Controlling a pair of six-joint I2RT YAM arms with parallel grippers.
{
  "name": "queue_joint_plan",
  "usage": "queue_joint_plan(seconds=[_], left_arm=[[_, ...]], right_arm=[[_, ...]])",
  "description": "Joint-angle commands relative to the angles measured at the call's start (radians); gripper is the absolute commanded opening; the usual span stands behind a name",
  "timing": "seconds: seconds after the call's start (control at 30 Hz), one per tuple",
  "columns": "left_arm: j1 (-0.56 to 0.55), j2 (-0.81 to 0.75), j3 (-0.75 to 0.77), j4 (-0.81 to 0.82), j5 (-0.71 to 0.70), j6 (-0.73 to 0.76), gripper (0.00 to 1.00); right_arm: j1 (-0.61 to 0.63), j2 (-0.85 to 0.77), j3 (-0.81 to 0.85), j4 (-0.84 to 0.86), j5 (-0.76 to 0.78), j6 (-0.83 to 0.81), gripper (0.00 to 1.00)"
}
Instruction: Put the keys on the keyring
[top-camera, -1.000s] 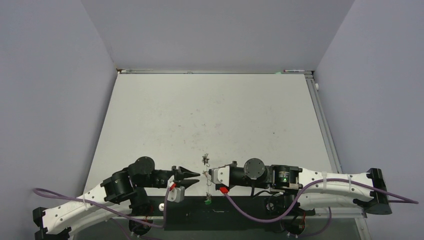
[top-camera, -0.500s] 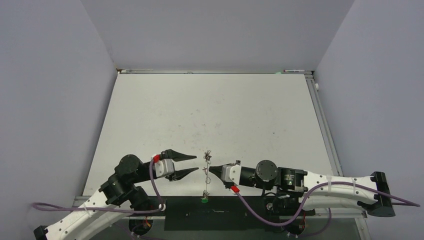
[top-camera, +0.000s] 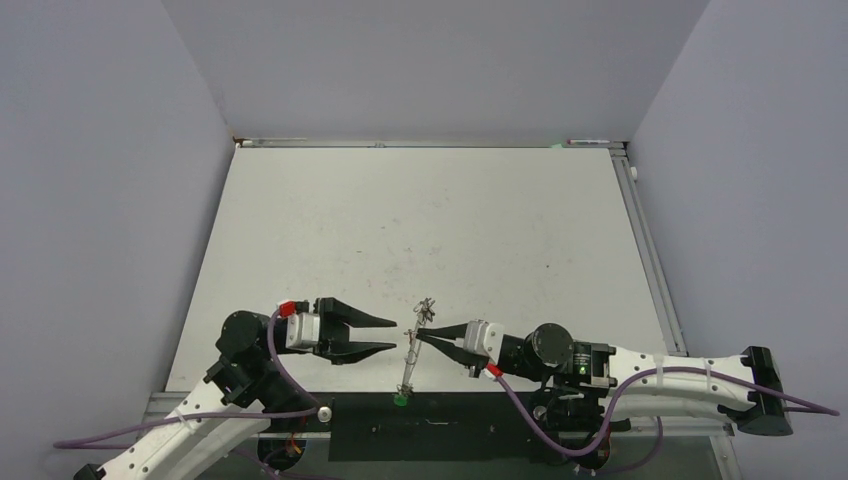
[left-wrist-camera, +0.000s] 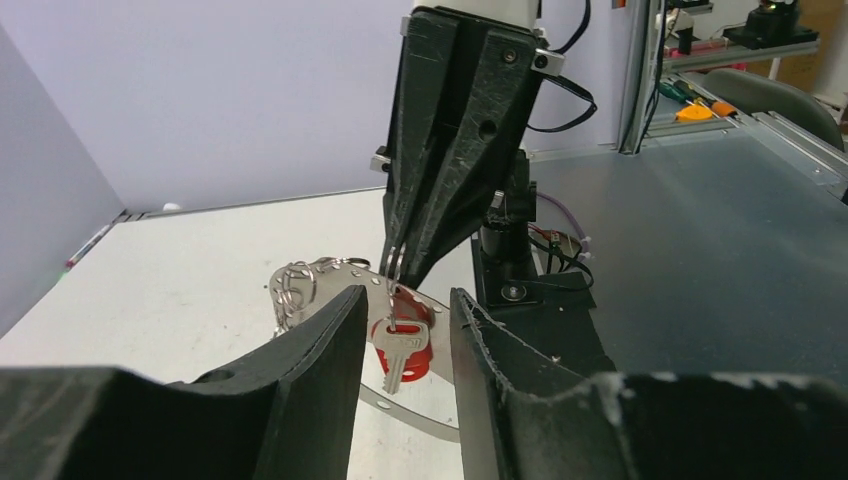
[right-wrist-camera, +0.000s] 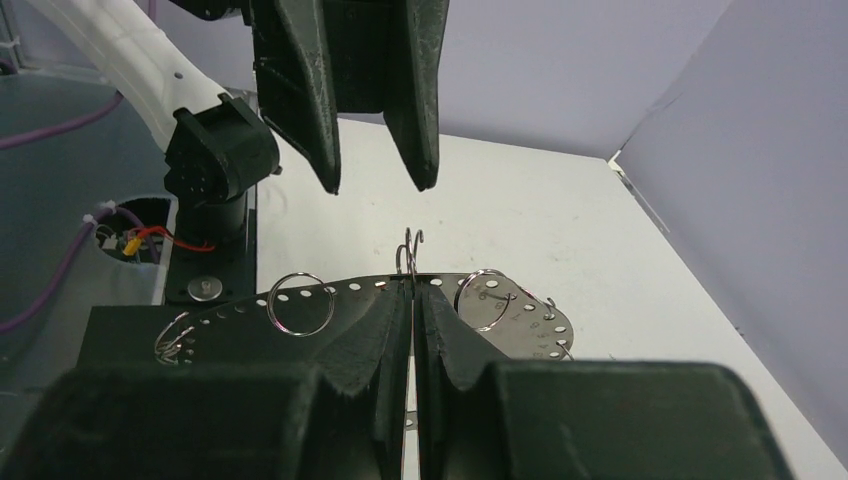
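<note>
The keyring (top-camera: 407, 368) reads as a thin silvery band punched with a row of small holes and bowed along its length. From above, its long axis runs near to far, with the far end leaning slightly right and the near end reaching the dark strip (top-camera: 480, 435) at the near edge of the table (top-camera: 420, 220). It sits about mid-width, in the gap between the two grippers. Whether the band touches the tabletop cannot be told.

Right gripper (top-camera: 420, 335): clenched on the keyring, fingers pressed together with a small wire loop at the band's middle pinched between the tips. It points left.

Left gripper (top-camera: 396, 335): released, fingers spread with nothing between them. It points right, tips just beside the keyring but apart from it. The two grippers face each other tip to tip.

Counts:
- One keyring.
- One key (left-wrist-camera: 397, 365), silvery, hanging blade-down from a small ring just under the right gripper's tips, with one red tag (left-wrist-camera: 415, 345) directly behind it.
- One green tag (top-camera: 401, 400) at the keyring's near end. Any key with it is too small to make out.
- Three split rings (right-wrist-camera: 300, 303) along the band in the right wrist view, two toward the near end and one toward the far end.
- One small wire loop (right-wrist-camera: 409, 250) standing upright at the pinch.
</note>
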Motion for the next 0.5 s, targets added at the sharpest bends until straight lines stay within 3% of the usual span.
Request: queue_joint_plan(seconds=[0.0, 0.47], left_arm=[[0.004, 0.007, -0.016, 0.12, 0.079, -0.062, 0.33], [0.001, 0.048, -0.013, 0.078, 0.009, -0.034, 0.28]], right_arm=[[-0.007, 0.011, 0.011, 0.145, -0.015, 0.036, 0.05], [-0.008, 0.045, 0.027, 0.163, -0.065, 0.033, 0.05]])
